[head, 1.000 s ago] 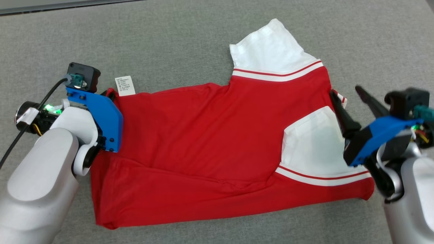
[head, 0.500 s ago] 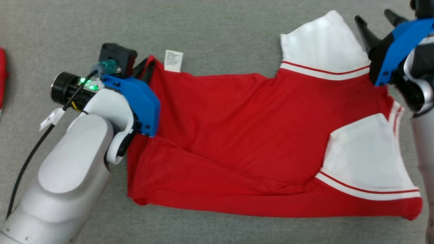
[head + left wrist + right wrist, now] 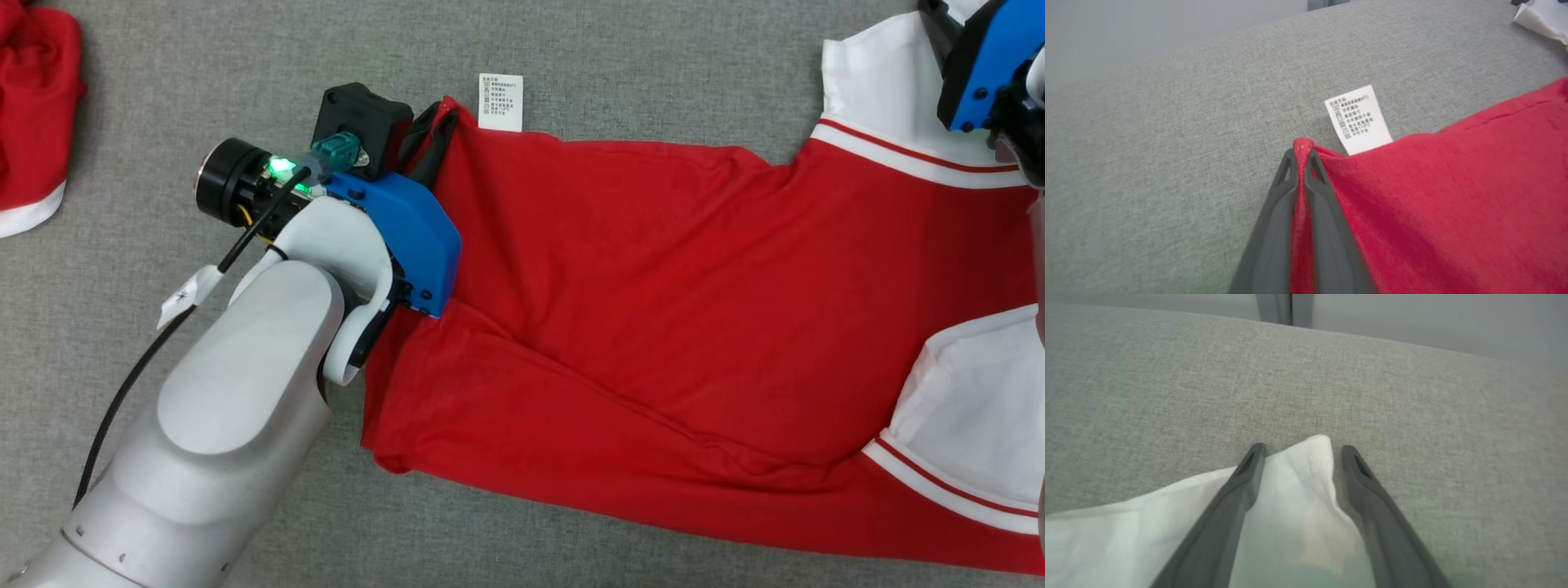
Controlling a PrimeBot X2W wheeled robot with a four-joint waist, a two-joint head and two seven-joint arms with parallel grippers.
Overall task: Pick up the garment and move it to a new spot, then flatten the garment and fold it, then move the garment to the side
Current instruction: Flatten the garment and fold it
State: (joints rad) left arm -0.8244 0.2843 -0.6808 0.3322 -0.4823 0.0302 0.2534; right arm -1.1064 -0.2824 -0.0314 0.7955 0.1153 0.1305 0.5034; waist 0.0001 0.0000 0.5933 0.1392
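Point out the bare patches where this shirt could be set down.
Bare grey surface lies between the other red garment and the left hand, and beyond the label. The right is crowded by the shirt and right hand.

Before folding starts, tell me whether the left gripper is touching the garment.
Touching. The left wrist view shows the left gripper shut on the garment, red cloth pinched between its jaws.
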